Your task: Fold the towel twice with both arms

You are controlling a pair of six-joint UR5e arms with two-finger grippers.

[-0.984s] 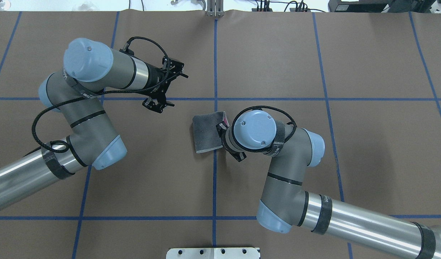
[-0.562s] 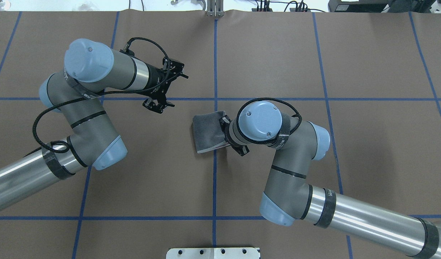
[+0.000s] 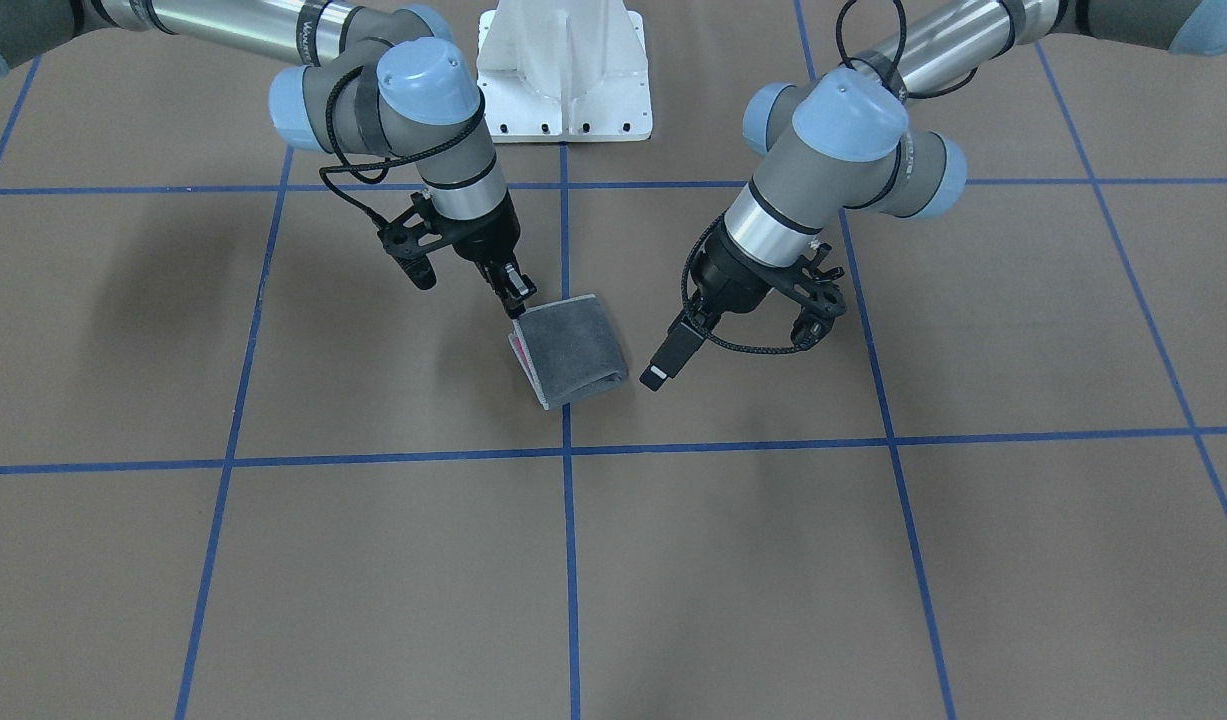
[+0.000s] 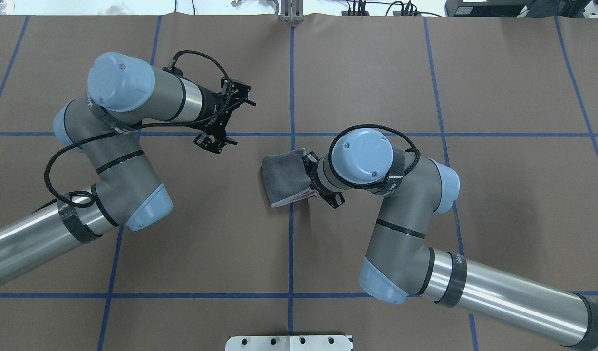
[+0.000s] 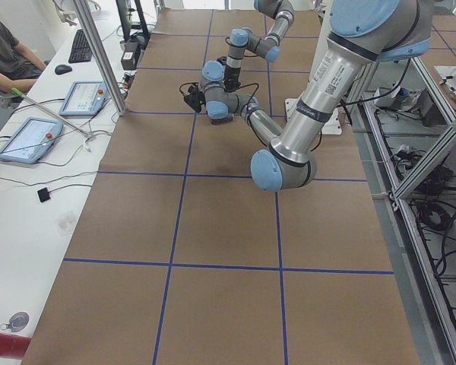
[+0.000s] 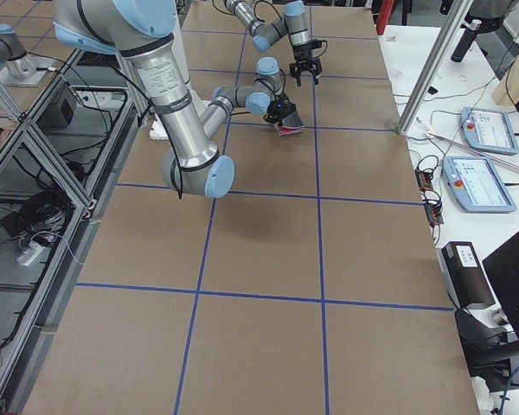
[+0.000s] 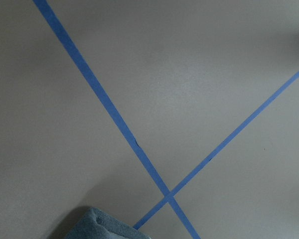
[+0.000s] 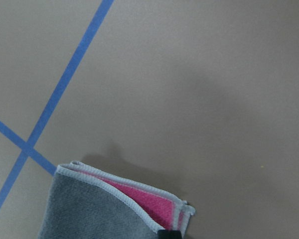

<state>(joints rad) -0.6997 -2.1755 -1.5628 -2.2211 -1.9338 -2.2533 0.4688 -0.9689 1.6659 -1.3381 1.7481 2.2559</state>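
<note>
Showing pink layers only at the wrist view, towel (image 8: 109,209), right tool (image 3: 514,291) clamping its edge, left tool (image 3: 655,372) open.

One towel (image 4: 286,176) lies on the table, folded. Two robot arms reach over it: the left arm (image 4: 118,146) at nine o'clock and the right arm (image 4: 401,229) at four o'clock. One white pedestal base (image 3: 563,70) shows. Two tablets (image 6: 480,156) sit on the side bench. One person (image 5: 4,53) sits there.

robot lab, taped grid table (image 4: 357,73), control tablets (image 5: 21,141)
</note>
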